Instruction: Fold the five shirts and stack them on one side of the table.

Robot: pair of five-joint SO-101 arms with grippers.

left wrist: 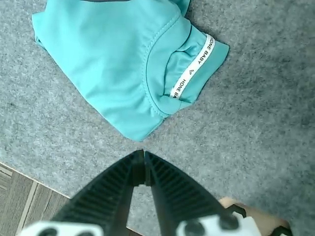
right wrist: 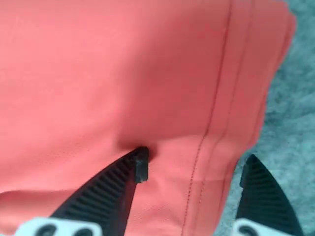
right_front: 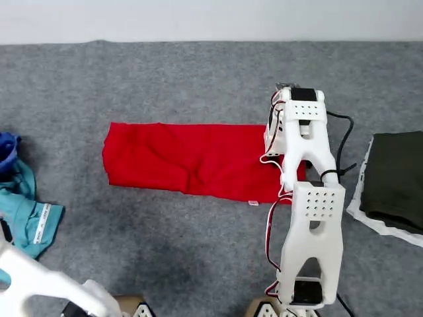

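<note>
A red shirt (right_front: 192,158), folded into a long band, lies across the middle of the grey table cover. My right arm (right_front: 301,152) stands over its right end. There my right gripper (right wrist: 197,164) is open, one finger (right wrist: 125,179) pressed on the red shirt (right wrist: 123,73) and the other past its stitched hem. A teal shirt (right_front: 30,214) lies crumpled at the left edge. My left gripper (left wrist: 144,167) is shut and holds nothing, just short of the teal shirt's (left wrist: 118,64) collar. My left arm (right_front: 39,284) is at the near left corner.
A folded dark green shirt (right_front: 396,178) rests on a white one (right_front: 370,221) at the right edge. A blue garment (right_front: 6,148) lies behind the teal one. The cover's near edge, with wood beyond it (left wrist: 19,201), runs close to my left gripper.
</note>
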